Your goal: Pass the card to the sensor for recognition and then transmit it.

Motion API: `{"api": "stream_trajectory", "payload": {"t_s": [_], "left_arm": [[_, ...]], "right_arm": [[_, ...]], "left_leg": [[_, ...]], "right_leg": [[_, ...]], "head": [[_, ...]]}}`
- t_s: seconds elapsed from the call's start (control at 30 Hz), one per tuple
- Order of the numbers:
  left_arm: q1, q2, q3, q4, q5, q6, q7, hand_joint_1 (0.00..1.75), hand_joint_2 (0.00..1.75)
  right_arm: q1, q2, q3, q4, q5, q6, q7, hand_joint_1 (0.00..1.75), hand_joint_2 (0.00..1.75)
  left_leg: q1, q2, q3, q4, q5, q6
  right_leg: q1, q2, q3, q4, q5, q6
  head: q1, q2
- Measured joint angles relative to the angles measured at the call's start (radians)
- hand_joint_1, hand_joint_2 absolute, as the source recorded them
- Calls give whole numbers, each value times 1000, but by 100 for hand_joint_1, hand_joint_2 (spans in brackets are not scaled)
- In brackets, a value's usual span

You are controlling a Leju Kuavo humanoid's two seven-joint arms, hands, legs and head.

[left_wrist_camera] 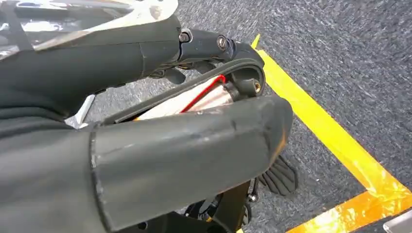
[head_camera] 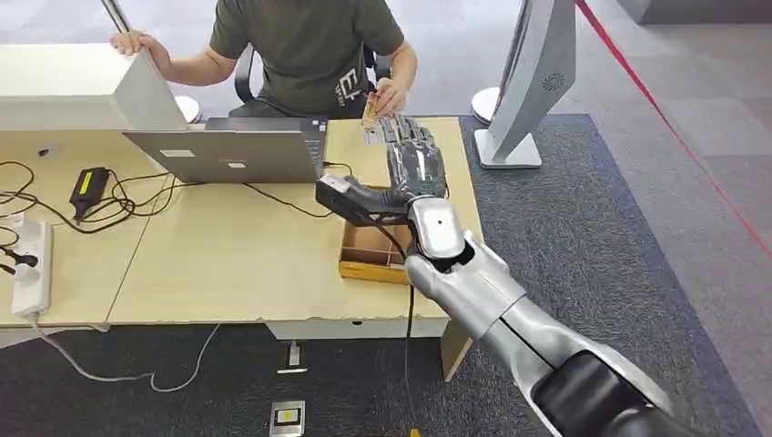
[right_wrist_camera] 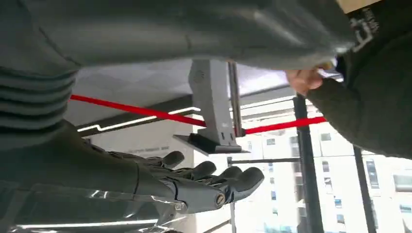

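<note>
While the right arm reaches across the desk, this is how things stand.

Right fingers (head_camera: pixel 407 137): stretched out straight and side by side toward the seated person; from the wrist camera they lie loose and a little apart with nothing between them.
Right hand (head_camera: pixel 415 162): released, palm down over the far right corner of the table, its tips just beside the card.
Card (head_camera: pixel 370 113): small and yellowish, pinched in the person's hand (head_camera: pixel 390 96) at the table's far edge; whether the robot's fingertips touch it I cannot tell.
Right arm (head_camera: pixel 496 305): silver, coming in from the lower right and passing above the open wooden box.
Wooden box (head_camera: pixel 369 258): shallow, near the table's right front edge, partly hidden by the wrist.
Black block (head_camera: pixel 339 196): a dark, boxy part just left of the right wrist, above the box; what it is I cannot tell.
Left hand: in the left wrist view I see dark robot parts over grey carpet and a yellow floor stripe (left_wrist_camera: pixel 335 141); the state of its fingers I cannot tell.
Person (head_camera: pixel 305 45): seated behind the table in a dark green shirt, other hand on a white case at the far left.
Laptop (head_camera: pixel 228 150): open, its back toward the robot, left of the card.
Table (head_camera: pixel 228 264): light wood, with black cables, a charger and a white power strip (head_camera: pixel 32 264) on the left side.
White stand (head_camera: pixel 533 77): on the carpet, right of the table.
</note>
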Motion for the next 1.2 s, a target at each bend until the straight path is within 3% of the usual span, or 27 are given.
{"api": "stream_trajectory", "payload": {"t_s": [0.2, 0.37, 0.57, 0.67, 0.77, 0.97, 1.1, 1.2], "left_arm": [[4, -4, 2, 0, 21, 0, 19, 0, 0], [7, -6, 8, 0, 31, 3, 15, 0, 0], [5, -8, 9, 0, 34, 4, 15, 0, 0], [4, -10, 10, 0, 42, 9, 13, 0, 0], [6, -10, 10, 0, 46, 9, 15, 0, 0], [12, -10, 15, 0, 44, -8, 11, 0, 0], [13, -9, 16, 0, 30, -14, -13, 0, 0], [13, -9, 16, 0, 26, -18, -47, 0, 0]], "right_arm": [[53, -116, -70, -19, 40, 103, 85, 0, 0], [124, -215, -165, -66, 77, 171, 99, 0, 0], [156, -267, -229, -113, 83, 182, 99, 0, 0], [180, -284, -269, -133, 161, 224, 99, 0, 0], [257, -333, -372, -172, 198, 290, 104, 0, 0], [487, -437, -617, -279, 93, 316, 106, 0, 0], [685, -471, -776, -311, 28, 289, 91, 0, 0], [816, -466, -890, -287, -37, 176, 40, 0, 0]], "left_leg": [[-1, 0, 0, 1, 0, 1], [-1, 0, -1, 1, -1, 1], [0, 0, 0, 0, -1, 0], [0, 0, 1, 0, 0, 0], [0, -6, 1, 1, -1, 1], [-1, -6, 1, 1, -3, 3], [0, -6, 1, 1, -5, 3], [-1, -7, 1, 0, -6, 2]], "right_leg": [[-1, 0, 1, -1, 1, 1], [-1, 0, 1, 0, 1, 1], [0, 1, 0, 0, 1, 1], [0, 0, 0, 0, 1, 1], [0, -6, 4, -1, -1, 1], [-1, -6, 5, -3, -2, 3], [0, -6, 5, -3, -4, 3], [-1, -6, 4, -3, -5, 2]], "head": [[0, 0], [0, 0], [0, 0], [0, 0], [1, 0], [2, 0], [0, 0], [1, 0]]}}
